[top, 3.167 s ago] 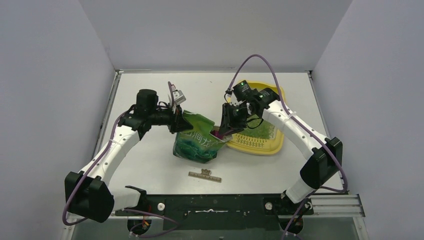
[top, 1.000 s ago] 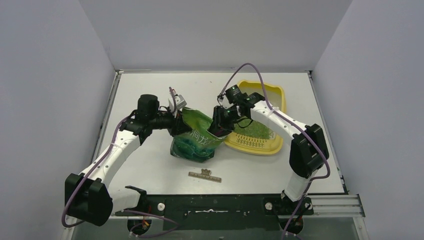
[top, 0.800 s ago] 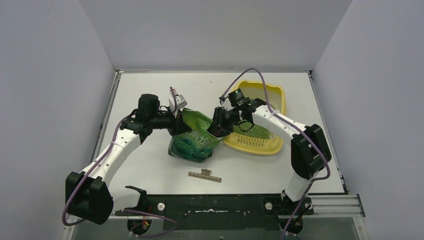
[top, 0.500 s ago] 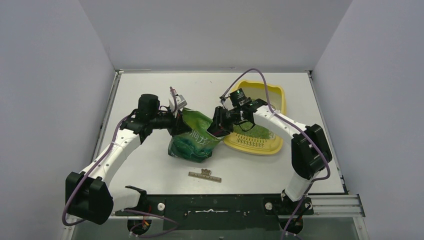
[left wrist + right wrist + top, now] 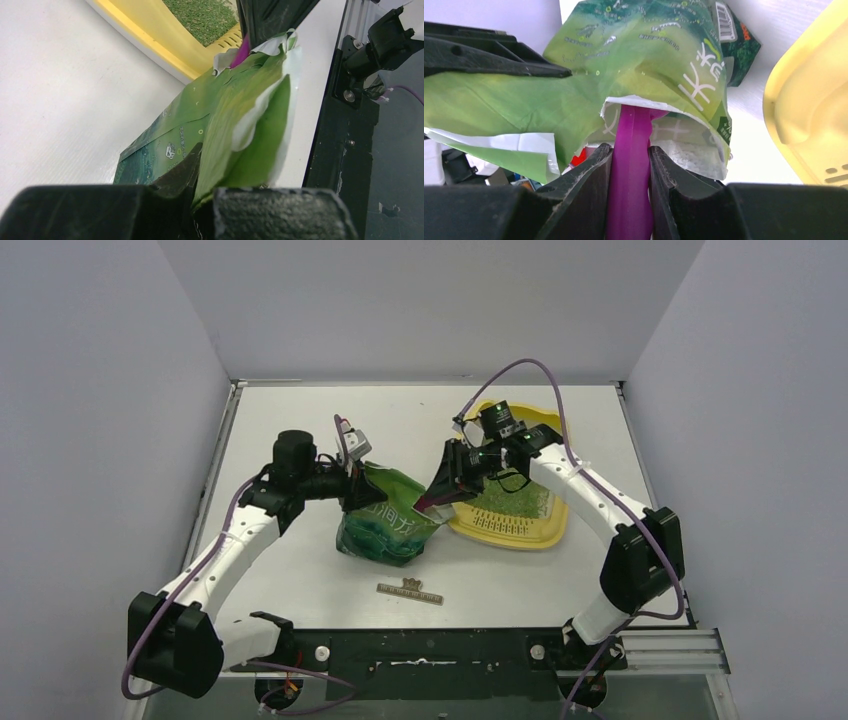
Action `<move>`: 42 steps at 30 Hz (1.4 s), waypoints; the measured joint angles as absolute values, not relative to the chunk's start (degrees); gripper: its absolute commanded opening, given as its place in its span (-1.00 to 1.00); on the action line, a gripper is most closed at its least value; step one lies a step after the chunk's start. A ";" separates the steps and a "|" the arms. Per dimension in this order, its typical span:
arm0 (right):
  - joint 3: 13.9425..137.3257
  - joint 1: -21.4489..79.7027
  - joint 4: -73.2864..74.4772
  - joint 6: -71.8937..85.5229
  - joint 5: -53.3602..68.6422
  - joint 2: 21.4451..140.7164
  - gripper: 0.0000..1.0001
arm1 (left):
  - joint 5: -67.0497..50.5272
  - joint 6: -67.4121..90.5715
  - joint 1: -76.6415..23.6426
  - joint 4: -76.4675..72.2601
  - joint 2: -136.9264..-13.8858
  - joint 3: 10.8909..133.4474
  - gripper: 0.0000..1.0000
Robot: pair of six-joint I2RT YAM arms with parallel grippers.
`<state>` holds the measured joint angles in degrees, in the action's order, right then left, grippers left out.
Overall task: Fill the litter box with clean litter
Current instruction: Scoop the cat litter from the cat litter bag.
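The pale yellow litter box (image 5: 515, 532) sits right of centre with a layer of light-green litter (image 5: 512, 497) in it; it also shows in the left wrist view (image 5: 150, 35) and the right wrist view (image 5: 809, 105). The glossy green bag (image 5: 390, 525) stands open just left of it. My left gripper (image 5: 352, 483) is shut on the bag's top edge (image 5: 235, 150) and holds it up. My right gripper (image 5: 442, 490) is shut on the magenta scoop's handle (image 5: 630, 165). The scoop's head is hidden inside the bag's mouth (image 5: 659, 107).
A small flat brown strip (image 5: 410, 591) lies on the table in front of the bag. The black front rail (image 5: 430, 650) runs along the near edge. Grey walls stand on three sides.
My right arm has swung its elbow outward and its wrist has turned slightly at the bag's mouth, the scoop still in the bag. The left arm keeps the bag's edge, almost unmoved.
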<state>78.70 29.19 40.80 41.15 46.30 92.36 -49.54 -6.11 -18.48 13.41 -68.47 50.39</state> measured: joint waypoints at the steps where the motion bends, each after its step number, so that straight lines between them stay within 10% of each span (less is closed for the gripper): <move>1: 78.85 29.45 41.47 40.66 46.33 92.36 -1.00 | -49.47 -6.13 -18.52 13.37 -68.36 50.39 -0.92; 10: 85.12 35.03 48.71 37.71 40.40 95.98 -1.00 | -46.61 -6.66 -18.76 13.30 -64.66 49.84 -0.42; 27: 88.40 36.07 49.06 37.76 41.15 103.94 -1.00 | -45.01 -9.30 -19.14 16.34 -66.08 49.95 -1.00; 42: 80.31 35.29 36.88 43.18 44.03 101.47 -1.00 | -44.05 -11.22 -20.01 19.05 -67.48 51.53 -1.00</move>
<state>80.31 35.29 36.88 43.18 44.03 101.47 -44.05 -11.22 -20.01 19.05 -67.48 51.53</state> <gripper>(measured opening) 0.280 0.004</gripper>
